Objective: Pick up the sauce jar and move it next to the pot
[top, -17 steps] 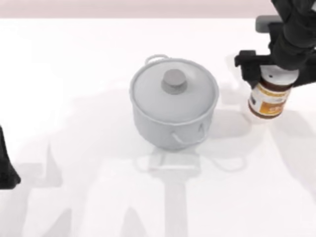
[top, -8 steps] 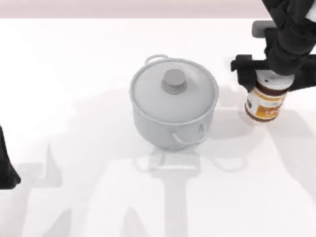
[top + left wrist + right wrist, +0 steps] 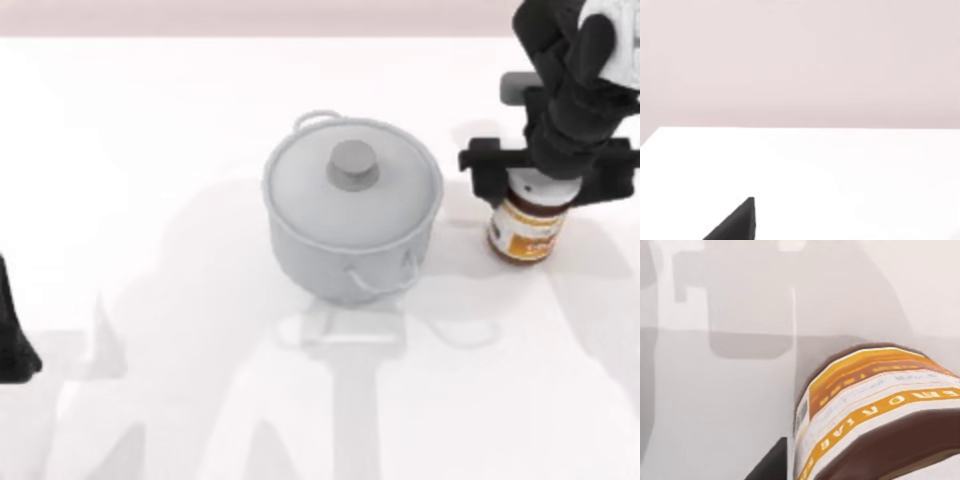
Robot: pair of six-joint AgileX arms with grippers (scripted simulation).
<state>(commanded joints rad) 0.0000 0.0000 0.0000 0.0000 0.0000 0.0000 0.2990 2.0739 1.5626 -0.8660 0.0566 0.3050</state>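
Sauce jar [image 3: 524, 229], orange-white label, lettering unreadable, in right gripper [image 3: 546, 172].

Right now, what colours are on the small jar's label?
Orange and white on the small brown-filled sauce jar, clearest in the right wrist view.

The sauce jar [image 3: 524, 229] had dark brown contents, a white lid and an orange-and-white label with white lettering on an orange band. The pot [image 3: 350, 210] was plain light grey, its lid knob a darker grey. The right gripper [image 3: 546, 178] was black. The table [image 3: 150, 150] was white with pale grey shadows.
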